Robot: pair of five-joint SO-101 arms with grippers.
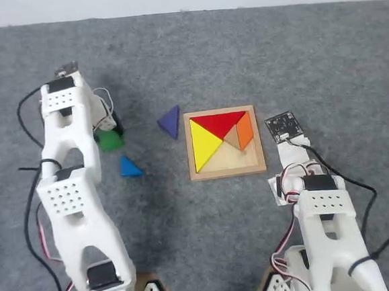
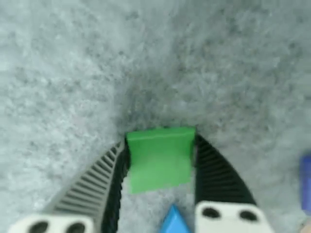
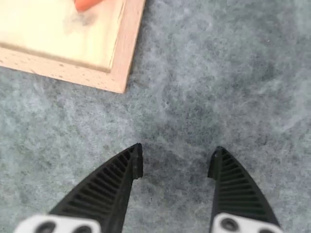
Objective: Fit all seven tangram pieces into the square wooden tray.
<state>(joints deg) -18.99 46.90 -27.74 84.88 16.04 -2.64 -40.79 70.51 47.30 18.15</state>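
The square wooden tray (image 1: 226, 172) lies mid-table and holds a red triangle (image 1: 217, 123), a yellow triangle (image 1: 203, 145) and an orange piece (image 1: 244, 131). A purple triangle (image 1: 170, 122) and a blue triangle (image 1: 129, 167) lie on the carpet to its left. My left gripper (image 2: 160, 145) is closing on a green piece (image 2: 159, 158), which also shows beside the left arm as the green piece (image 1: 109, 140). My right gripper (image 3: 177, 162) is open over bare carpet, just off the tray's corner (image 3: 114, 77).
Grey carpet covers the whole table. Black cables trail beside both arm bases (image 1: 85, 215) (image 1: 328, 222). Open carpet lies in front of the tray and at the back.
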